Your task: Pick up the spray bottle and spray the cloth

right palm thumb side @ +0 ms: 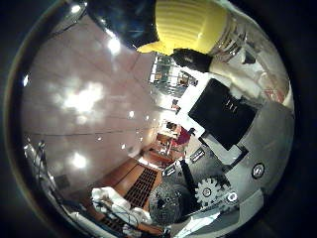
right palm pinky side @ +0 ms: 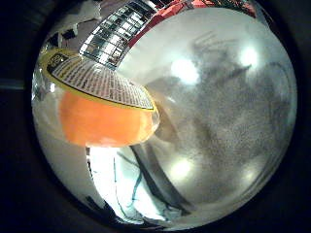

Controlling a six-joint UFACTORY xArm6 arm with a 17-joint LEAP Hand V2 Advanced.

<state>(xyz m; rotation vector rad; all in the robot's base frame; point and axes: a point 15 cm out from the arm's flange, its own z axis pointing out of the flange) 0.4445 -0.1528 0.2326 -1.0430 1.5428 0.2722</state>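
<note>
The grey tabletop (right palm pinky side: 228, 111) fills the little-finger view. The spray bottle (right palm pinky side: 104, 119), orange liquid under its label, sits close against the palm at nine o'clock there, its yellow sprayer head (right palm thumb side: 190, 25) at twelve o'clock in the thumb view. The hand (right palm thumb side: 223, 148) curls around the bottle.

Strong barrel distortion bends both palm views inside dark round borders. Ceiling lights glare as white blotches on the glossy bench (right palm pinky side: 228, 111), where a broad soft shadow lies. The close spray bottle (right palm pinky side: 104, 114) looks fairly sharp, its orange liquid glowing.
</note>
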